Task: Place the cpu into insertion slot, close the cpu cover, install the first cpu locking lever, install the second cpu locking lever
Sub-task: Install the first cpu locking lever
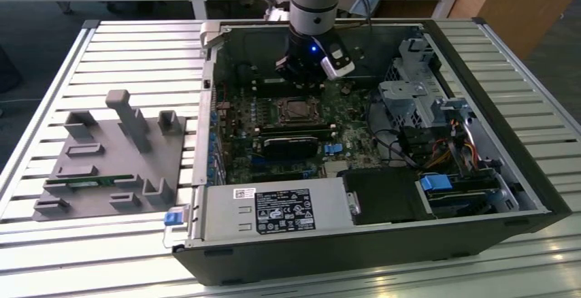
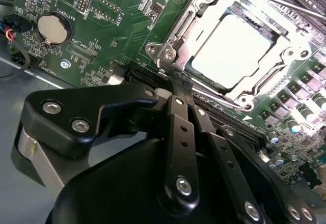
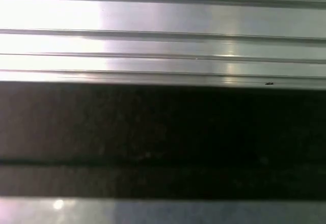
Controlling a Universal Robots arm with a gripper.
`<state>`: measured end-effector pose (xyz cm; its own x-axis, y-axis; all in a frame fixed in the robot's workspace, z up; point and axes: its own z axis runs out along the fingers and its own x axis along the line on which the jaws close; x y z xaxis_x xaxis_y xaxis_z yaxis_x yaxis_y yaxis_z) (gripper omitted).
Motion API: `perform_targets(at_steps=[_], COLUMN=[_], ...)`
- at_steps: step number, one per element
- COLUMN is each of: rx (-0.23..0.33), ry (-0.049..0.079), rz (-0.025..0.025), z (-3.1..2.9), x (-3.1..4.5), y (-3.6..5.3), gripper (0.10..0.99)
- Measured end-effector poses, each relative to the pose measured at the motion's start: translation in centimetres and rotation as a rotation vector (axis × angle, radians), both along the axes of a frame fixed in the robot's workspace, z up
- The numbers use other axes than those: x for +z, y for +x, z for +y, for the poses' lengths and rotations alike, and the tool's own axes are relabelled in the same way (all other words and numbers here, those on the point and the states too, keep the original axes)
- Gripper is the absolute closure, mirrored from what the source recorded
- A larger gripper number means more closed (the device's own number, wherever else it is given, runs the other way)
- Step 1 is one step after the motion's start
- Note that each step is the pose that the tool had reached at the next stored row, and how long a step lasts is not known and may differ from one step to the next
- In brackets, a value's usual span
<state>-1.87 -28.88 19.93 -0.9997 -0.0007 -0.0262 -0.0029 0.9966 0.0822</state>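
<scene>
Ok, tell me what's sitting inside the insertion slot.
The cpu lies in the insertion slot, its pale metal face showing through the cpu cover window. The cover's frame hides its edges, and the chip hides the contacts beneath.

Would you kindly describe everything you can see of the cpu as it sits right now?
The cpu is a flat square chip with a pale, silvery metal face, glaring under the light. It lies level in the insertion slot on the green motherboard, its edges framed by the silvery cpu cover. The gripper sits beside the socket's corner, not touching the chip.
</scene>
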Motion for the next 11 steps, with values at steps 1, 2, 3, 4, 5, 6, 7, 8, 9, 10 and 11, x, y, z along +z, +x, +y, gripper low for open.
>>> perform_targets(at_steps=[1,2,3,4,5,6,7,8,9,10,11], rx=[0.000,0.000,0.000,0.000,0.000,0.000,0.000,0.000,0.000,0.000,0.000], ry=[-0.001,-0.001,-0.001,-0.001,-0.001,-0.002,-0.002,-0.002,-0.002,-0.002,-0.002], rz=[0.0000,-0.0010,-0.0007,-0.0006,-0.0004,-0.0003,-0.0002,-0.0003,-0.0002,-0.0003,-0.0003], z=[0.02,0.05,0.06,0.06,0.06,0.06,0.06,0.07,0.07,0.07,0.07], x=[-0.03,-0.11,-0.11,-0.11,-0.10,-0.07,0.00,0.08,0.16,0.19,0.23], y=[0.00,0.02,0.02,0.02,0.01,0.01,0.01,0.01,0.01,0.01,0.01], gripper=[0.980,0.980,0.980,0.980,0.980,0.980,0.980,0.980,0.980,0.980,0.980])
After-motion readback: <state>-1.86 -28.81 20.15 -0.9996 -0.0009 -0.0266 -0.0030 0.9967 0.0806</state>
